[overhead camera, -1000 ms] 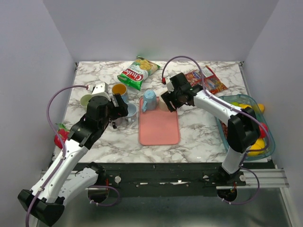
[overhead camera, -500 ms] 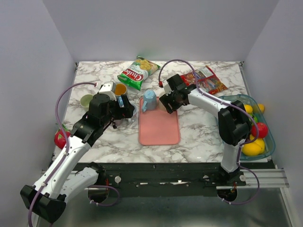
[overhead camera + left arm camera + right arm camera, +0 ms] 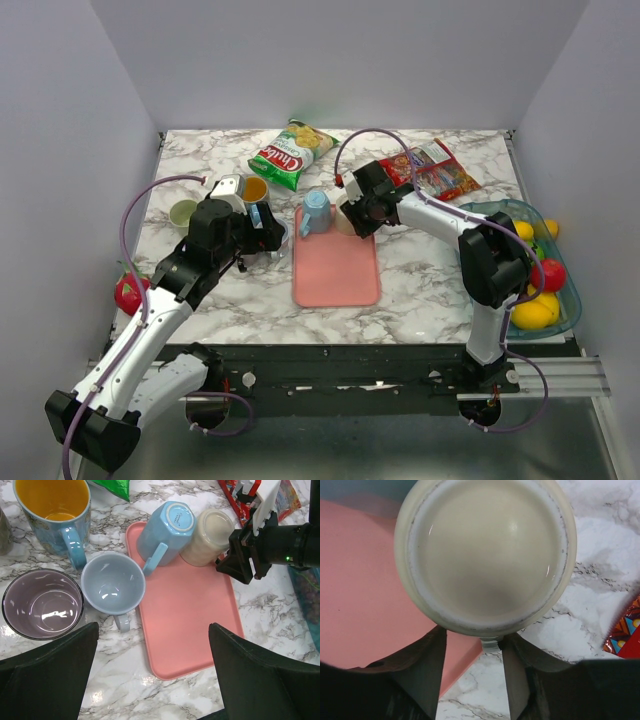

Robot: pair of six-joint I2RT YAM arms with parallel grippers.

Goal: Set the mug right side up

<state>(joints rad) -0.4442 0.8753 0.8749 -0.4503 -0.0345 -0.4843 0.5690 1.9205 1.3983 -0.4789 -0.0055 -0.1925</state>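
Closer than a second ago, our right gripper (image 3: 474,636) straddles the handle (image 3: 490,643) of the cream mug (image 3: 485,555).
It sits upside down at the pink tray's (image 3: 365,605) far right corner, touching a blue mug (image 3: 315,211). Right fingers are apart, not yet clamped; the left gripper (image 3: 262,228) is spread wide. Next, we judge — pinch, lift, roll upright.

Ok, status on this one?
Left gripper open, over upright mugs. Right gripper open, straddling handle of cream mug. Mug upside down at tray corner. Blue mug touching it.
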